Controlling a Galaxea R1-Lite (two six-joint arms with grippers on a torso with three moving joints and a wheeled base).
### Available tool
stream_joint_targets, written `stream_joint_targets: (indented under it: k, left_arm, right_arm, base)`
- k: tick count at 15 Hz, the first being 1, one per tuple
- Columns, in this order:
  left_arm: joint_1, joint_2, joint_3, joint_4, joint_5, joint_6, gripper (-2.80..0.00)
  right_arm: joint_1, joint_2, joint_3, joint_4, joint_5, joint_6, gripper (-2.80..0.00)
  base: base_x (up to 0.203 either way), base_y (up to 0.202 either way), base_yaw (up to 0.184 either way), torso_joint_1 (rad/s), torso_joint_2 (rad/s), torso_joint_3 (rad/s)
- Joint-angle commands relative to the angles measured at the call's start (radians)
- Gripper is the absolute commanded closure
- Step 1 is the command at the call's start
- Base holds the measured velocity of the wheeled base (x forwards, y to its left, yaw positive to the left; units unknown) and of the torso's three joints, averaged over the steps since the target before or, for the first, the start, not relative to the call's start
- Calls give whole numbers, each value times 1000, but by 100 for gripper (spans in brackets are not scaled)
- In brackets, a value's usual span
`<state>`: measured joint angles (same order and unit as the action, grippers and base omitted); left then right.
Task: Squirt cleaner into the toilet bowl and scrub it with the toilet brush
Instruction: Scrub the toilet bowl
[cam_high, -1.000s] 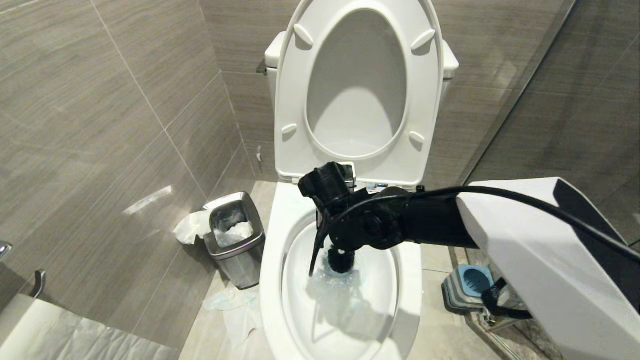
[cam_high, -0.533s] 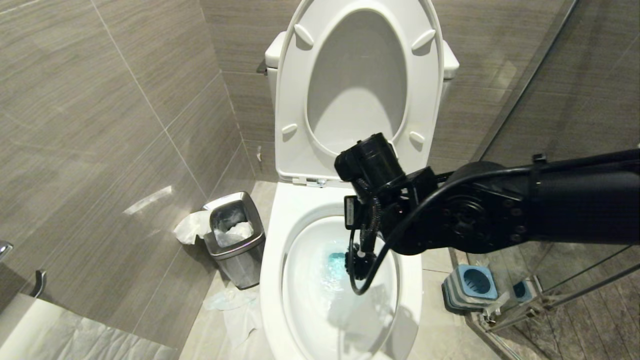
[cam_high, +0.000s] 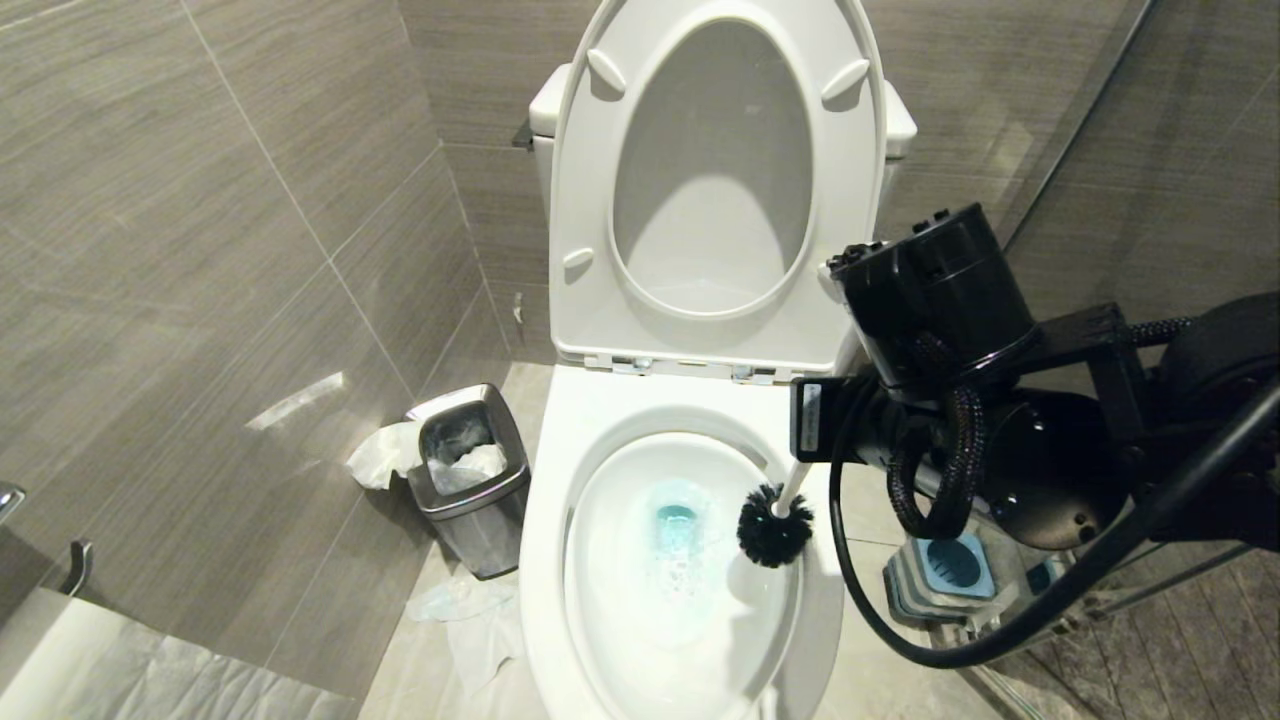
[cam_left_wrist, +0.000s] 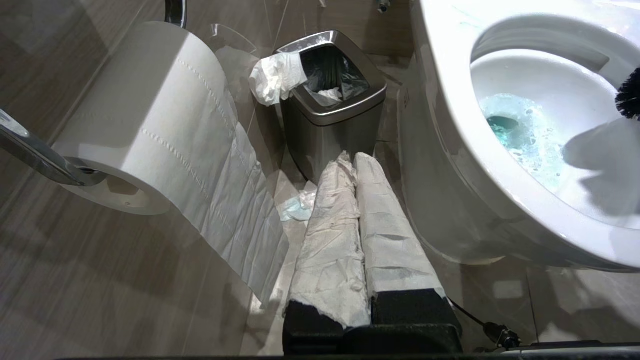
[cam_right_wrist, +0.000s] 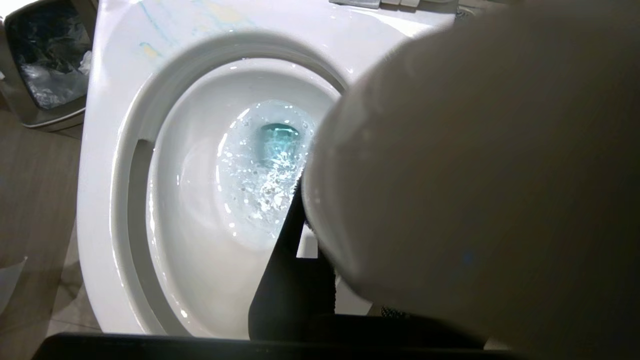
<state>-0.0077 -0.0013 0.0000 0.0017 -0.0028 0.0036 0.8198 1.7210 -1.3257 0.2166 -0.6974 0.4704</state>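
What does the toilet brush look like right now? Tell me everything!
The toilet brush has a bushy round head of black bristles on a straight white plastic handle. It slants up toward the robot's right gripper, which holds the handle. The head is lifted over the toilet bowl's right inner side, clear of the blue-tinted water.

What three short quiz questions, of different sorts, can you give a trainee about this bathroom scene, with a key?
1. True or false: the toilet brush has its bristle head sunk in the water.
2. Which gripper holds the brush? A) left gripper B) right gripper
3. Fill in: the water in the toilet bowl is tinted ____.

Key: 1. False, the head hangs above the bowl's right side. 2. B, the right gripper; the left gripper is parked, pointing at the waste bin. 3. Teal-blue, from the cleaner.
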Motion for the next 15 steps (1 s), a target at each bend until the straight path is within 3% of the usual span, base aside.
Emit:
stream_joint_targets:
  k: [1,8,15]
  left_arm:
    - [0,1,0,0,0,-1,0]
    - [0,1,0,0,0,-1,0]
    - [0,1,0,0,0,-1,0]
  right_arm:
    - [-4,-21,12,0,-3,4,0]
    - [-105,105,-109,-5,41,-34,0]
    - [-111,259,-276,-4,49,-44,0]
  base:
    - [0,0,0,0,0,0]
    - [0,0,0,0,0,0]
    - [0,0,0,0,0,0]
